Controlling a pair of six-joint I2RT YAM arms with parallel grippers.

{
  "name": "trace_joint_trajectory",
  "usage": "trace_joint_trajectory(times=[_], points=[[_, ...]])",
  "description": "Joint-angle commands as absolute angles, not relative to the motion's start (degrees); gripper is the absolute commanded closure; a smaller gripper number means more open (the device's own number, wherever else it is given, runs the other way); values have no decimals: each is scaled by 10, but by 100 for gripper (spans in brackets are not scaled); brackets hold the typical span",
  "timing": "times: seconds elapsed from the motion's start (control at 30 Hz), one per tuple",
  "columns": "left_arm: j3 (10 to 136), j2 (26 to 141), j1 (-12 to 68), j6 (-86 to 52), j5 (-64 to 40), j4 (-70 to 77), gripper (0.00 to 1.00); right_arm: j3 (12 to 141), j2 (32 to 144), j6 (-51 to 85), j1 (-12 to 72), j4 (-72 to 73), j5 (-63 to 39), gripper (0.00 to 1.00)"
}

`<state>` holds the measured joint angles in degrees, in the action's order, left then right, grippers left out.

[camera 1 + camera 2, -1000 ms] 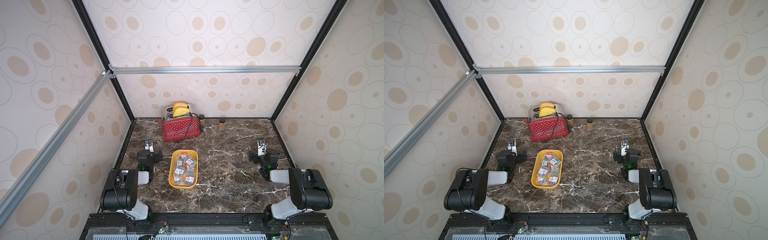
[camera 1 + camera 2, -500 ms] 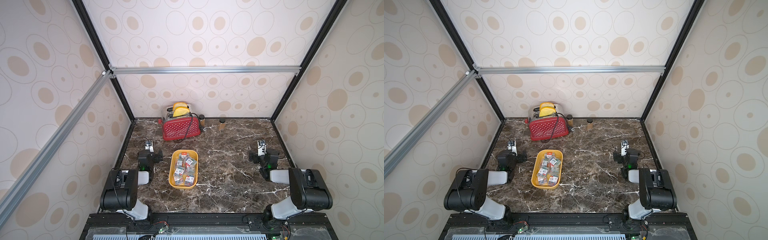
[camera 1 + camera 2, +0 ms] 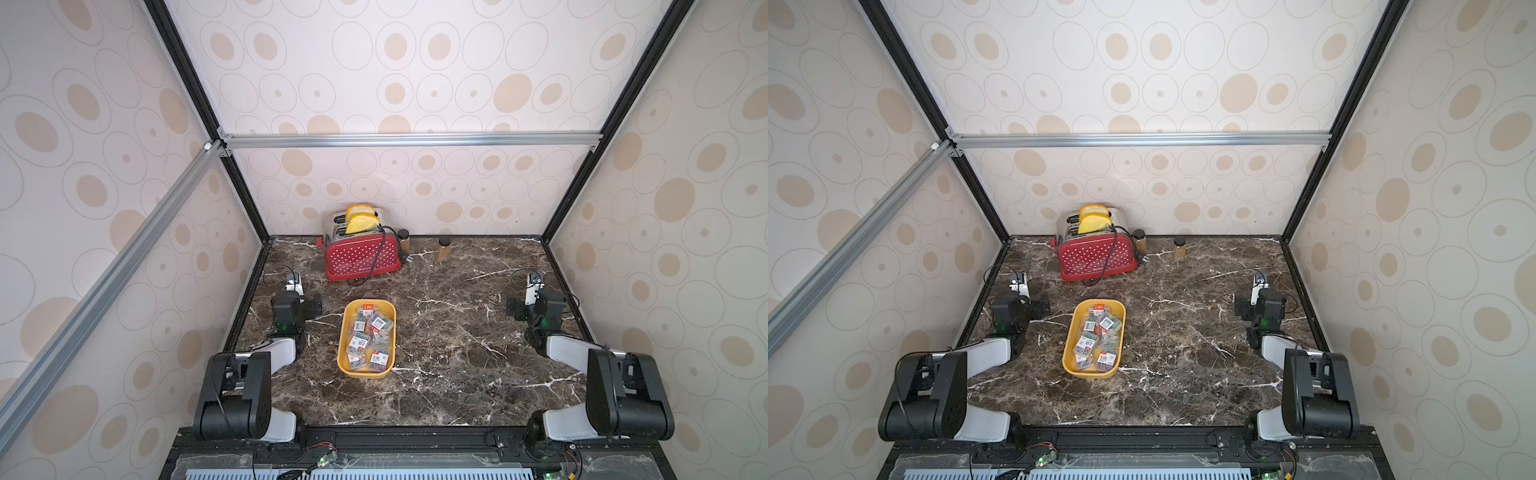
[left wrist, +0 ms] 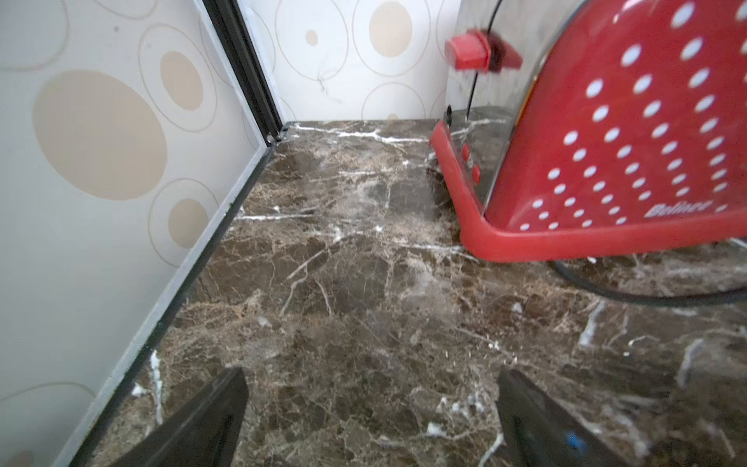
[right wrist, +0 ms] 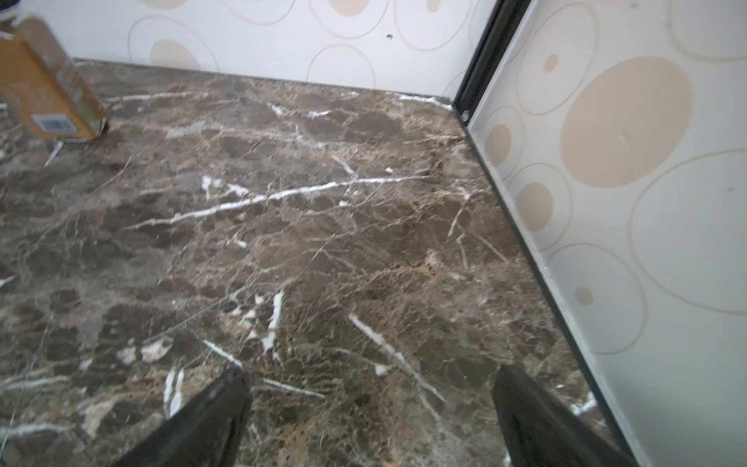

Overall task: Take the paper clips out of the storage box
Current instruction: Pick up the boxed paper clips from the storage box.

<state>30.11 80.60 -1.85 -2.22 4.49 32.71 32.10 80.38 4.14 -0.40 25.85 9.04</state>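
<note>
Item: storage box (image 3: 365,375), left of centre on the counter (image 3: 457,353), towards its front edge. Contents: paper clips (image 3: 370,338), all visible cases inside; none out, task not begun. left gripper (image 4: 372,376) and right gripper (image 5: 370,374): jaws spread, empty, at opposite side edges

A dark brown marble-patterned desk (image 3: 457,353) with white veins sits inside cream walls (image 3: 395,83) printed with beige ovals, and an aluminium bar (image 3: 407,139) crosses the back wall. A red white-dotted toaster (image 3: 361,255) with steel ends stands near that wall, two yellow-crusted bread slices (image 3: 361,218) standing in its slots. Its black cord (image 3: 376,257) drapes over the red side and loops onto the desk. The left wrist view shows its red lever (image 4: 469,50). One dark-lidded amber jar (image 3: 404,241) stands just beside the toaster, and a second jar (image 3: 444,248) stands apart.
</note>
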Motion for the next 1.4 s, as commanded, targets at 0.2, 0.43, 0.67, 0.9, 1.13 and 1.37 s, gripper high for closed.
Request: trace_joint_trajectory(times=[0.2,0.43,0.67,0.9,1.13,1.37], points=[[397,736,-10,-94,16,121,1,443,745,278,-11,-85,118,0],[444,658,5,-143,-2,-5,1,530,751,252,38,-218,-20,1],[510,608,14,-202,-19,-188,1,609,781,186,135,-307,-114,8],[516,556,34,-240,-19,-267,2,705,848,114,269,-394,-103,8],[516,513,37,-257,-22,-332,2,782,916,60,384,-424,-87,10],[530,505,39,-281,-61,-393,1,846,982,27,465,-423,-81,9]])
